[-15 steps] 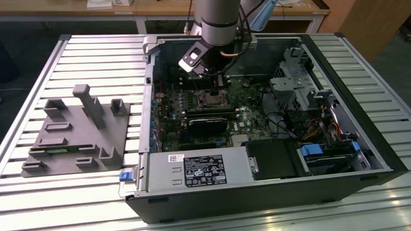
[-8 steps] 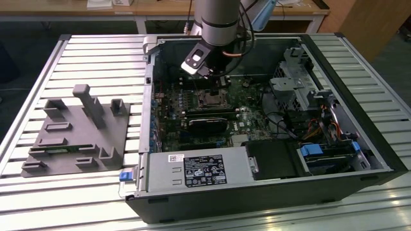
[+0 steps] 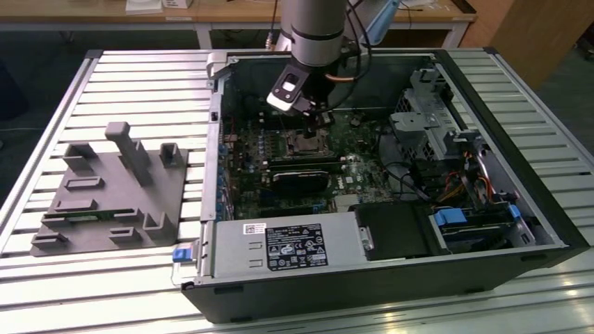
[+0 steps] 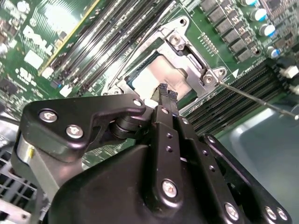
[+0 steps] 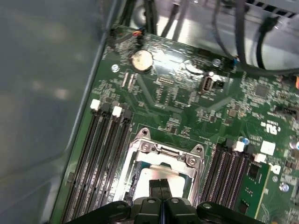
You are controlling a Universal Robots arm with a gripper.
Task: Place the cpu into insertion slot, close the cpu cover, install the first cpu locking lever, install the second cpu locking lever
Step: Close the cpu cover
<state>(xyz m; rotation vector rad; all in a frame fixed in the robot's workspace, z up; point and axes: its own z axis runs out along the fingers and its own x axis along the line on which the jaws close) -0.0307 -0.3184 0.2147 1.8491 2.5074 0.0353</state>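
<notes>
My gripper (image 3: 311,126) hangs inside the open computer case, right above the insertion slot (image 3: 307,144) on the green motherboard. In both wrist views its two black fingertips (image 4: 166,92) are pressed together with nothing between them, right over the cpu. The cpu (image 4: 145,79) (image 5: 156,176) lies in the slot, its pale silver face showing through the square cut-out of the cpu cover (image 4: 189,58) (image 5: 161,150), which lies flat over it. A thin metal locking lever (image 4: 254,99) sticks out free from one corner of the socket. Another thin lever (image 4: 135,49) runs along the opposite side.
Long black memory slots (image 5: 100,154) (image 5: 229,165) flank the socket on both sides. A silver-grey labelled box (image 3: 295,247) sits at the case's near edge, and a drive cage and cables (image 3: 436,132) fill the exterior view's right. A grey fixture (image 3: 111,195) stands on the slatted table, left of the case.
</notes>
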